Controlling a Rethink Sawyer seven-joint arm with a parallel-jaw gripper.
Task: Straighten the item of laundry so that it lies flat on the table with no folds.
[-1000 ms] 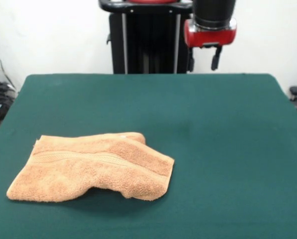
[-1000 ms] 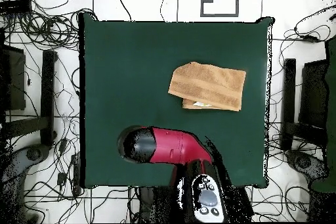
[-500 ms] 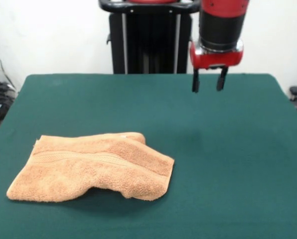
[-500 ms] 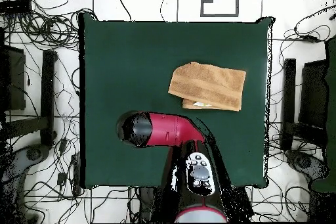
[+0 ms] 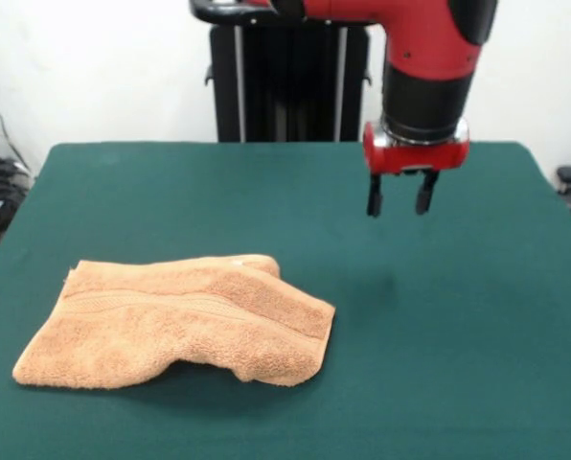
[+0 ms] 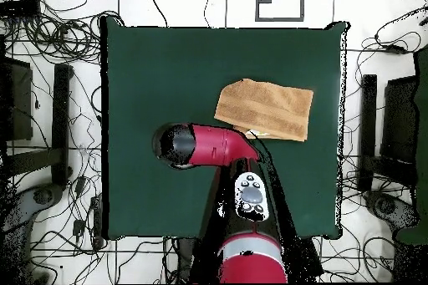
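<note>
Orange-tan towel lying folded over itself on the green table, woven band stripe showing, toward the front view's lower left. Red and black arm reaching over the table. Gripper hanging above bare cloth, well apart from the towel, fingers parted, empty.

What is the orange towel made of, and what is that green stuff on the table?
The towel looks like soft terry cloth: fluffy, loopy pile with a flat woven band. The table cover seems to be matte, felt-like fabric, dark green with no shine, though its exact material is unclear.
</note>
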